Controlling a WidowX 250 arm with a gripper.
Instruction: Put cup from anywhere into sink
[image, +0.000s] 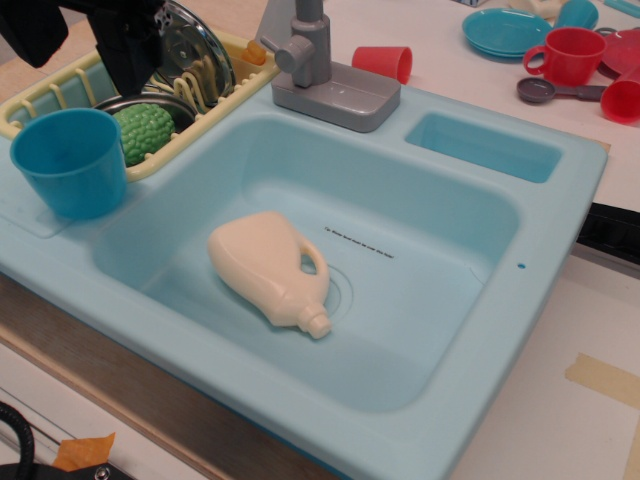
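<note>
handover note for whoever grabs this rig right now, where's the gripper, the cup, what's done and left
Gripper: dark, at top left over the yellow dish rack; fingers not clear, state unknown, holding nothing visible.
Blue cup: upright on the sink's left ledge beside the rack, not in the basin.
Basin: holds only a cream bottle lying on its side.
Done: nothing yet.
Left: grasp cup, move it into the basin, release.

A pale, off-white tabletop (560, 420) fills the lower right, with a strip of tan tape (603, 380) stuck near its edge. A brown wooden board (130, 385) runs along the front. Lighting is soft and even.
</note>
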